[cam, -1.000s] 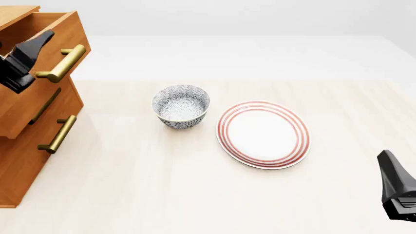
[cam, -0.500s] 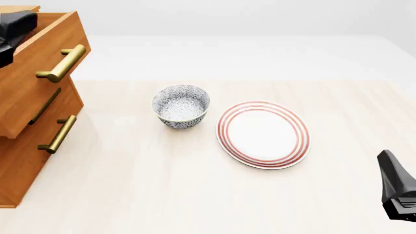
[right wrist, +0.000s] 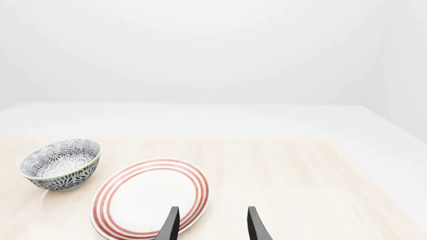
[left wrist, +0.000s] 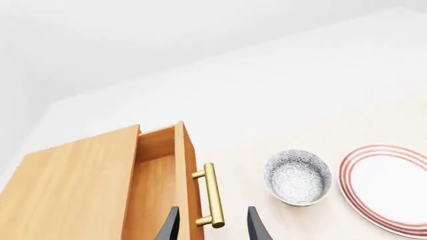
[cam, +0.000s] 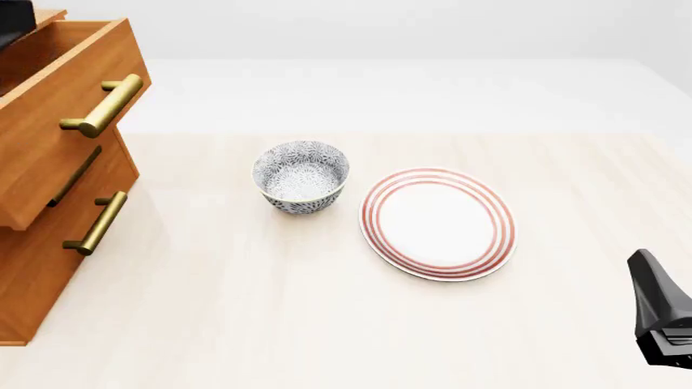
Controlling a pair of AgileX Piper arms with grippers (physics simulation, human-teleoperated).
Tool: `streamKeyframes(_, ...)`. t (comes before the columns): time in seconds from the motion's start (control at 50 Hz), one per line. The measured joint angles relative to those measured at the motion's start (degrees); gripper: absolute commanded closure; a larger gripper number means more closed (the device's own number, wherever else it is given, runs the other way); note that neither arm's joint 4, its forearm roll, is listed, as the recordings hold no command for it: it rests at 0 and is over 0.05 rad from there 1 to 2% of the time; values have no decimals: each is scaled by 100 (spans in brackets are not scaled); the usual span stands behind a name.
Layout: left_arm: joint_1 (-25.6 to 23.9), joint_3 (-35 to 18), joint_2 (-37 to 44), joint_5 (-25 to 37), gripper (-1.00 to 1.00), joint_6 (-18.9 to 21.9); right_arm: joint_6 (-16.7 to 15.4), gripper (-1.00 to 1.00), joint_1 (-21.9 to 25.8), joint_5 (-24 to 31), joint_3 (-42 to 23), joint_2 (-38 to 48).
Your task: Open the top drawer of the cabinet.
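The orange-brown cabinet (cam: 44, 267) stands at the table's left edge. Its top drawer (cam: 65, 121) is pulled out past the two lower ones, and its plain wood inside (left wrist: 155, 185) shows. The brass bar handle (cam: 104, 105) is free. My left gripper (left wrist: 212, 229) hangs open above the drawer front, looking down on the handle (left wrist: 212, 195) and holding nothing. In the front view only a black bit of the left arm (cam: 13, 20) shows at the top left corner. My right gripper (right wrist: 212, 226) is open and empty, low at the table's right front (cam: 659, 312).
A patterned bowl (cam: 301, 176) sits mid-table, to the right of the cabinet. A white plate with red rings (cam: 438, 223) lies just right of the bowl. The two lower drawers' handles (cam: 96, 223) stick out toward the table.
My left gripper has risen up and away from the top drawer's handle, almost leaving the front view. The drawer stays pulled out. The right arm has not moved.
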Motion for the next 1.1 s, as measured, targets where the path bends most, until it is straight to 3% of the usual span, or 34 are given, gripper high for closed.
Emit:
streamKeyframes(0.42,187,-443,358,691,-100,-914,0,-100,0,0,0,0)
streamKeyframes(1.1,649,-1326,1042,1712,-100,-1243,0,-100,0,0,0,0)
